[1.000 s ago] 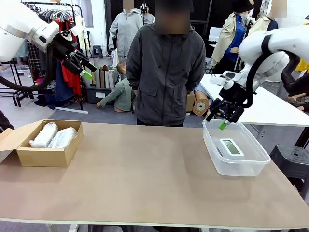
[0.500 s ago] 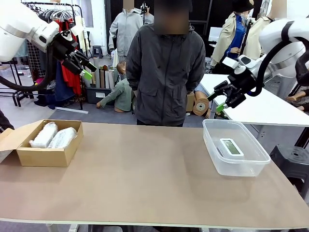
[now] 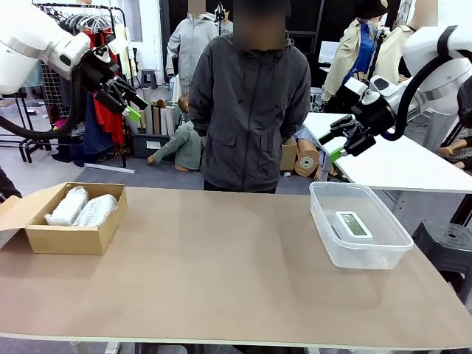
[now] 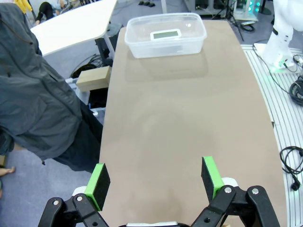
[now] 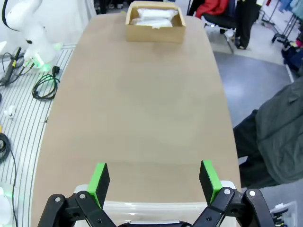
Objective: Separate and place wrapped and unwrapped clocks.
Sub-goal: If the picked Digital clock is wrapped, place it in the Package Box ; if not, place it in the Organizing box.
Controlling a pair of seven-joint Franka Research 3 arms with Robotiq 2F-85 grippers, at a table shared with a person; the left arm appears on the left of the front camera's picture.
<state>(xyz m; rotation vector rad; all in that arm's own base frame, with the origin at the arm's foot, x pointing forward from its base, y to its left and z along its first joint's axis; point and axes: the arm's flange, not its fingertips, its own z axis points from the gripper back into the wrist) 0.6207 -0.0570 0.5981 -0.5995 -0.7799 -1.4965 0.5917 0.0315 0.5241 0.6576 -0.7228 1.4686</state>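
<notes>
Two wrapped clocks (image 3: 80,206) in crinkly clear plastic lie side by side in an open cardboard box (image 3: 68,237) at the table's left; the right wrist view has them as pale bundles (image 5: 154,18) in the box (image 5: 155,31) at the far end. The bare clock (image 3: 353,224) with a grey-green screen lies flat in a clear plastic tub (image 3: 359,255) at the right, and the left wrist view shows this clock (image 4: 165,34) in the tub (image 4: 142,48). My left gripper (image 3: 130,101) hangs open high above the box. My right gripper (image 3: 344,142) is open, raised above the tub's far side. Both wrist views show green pads (image 4: 99,185) (image 5: 99,180) wide apart, nothing between.
A person in a dark grey jacket (image 3: 254,103) stands at the far edge, arms behind the back. The brown table (image 3: 221,265) lies bare between box and tub. A white table (image 3: 398,166) stands behind at right; a black stool (image 3: 446,240) sits beside the tub's corner.
My right gripper has risen from just above the tub's far rim, up and slightly back, and now points left. The left arm, clocks, box and tub have not moved.
</notes>
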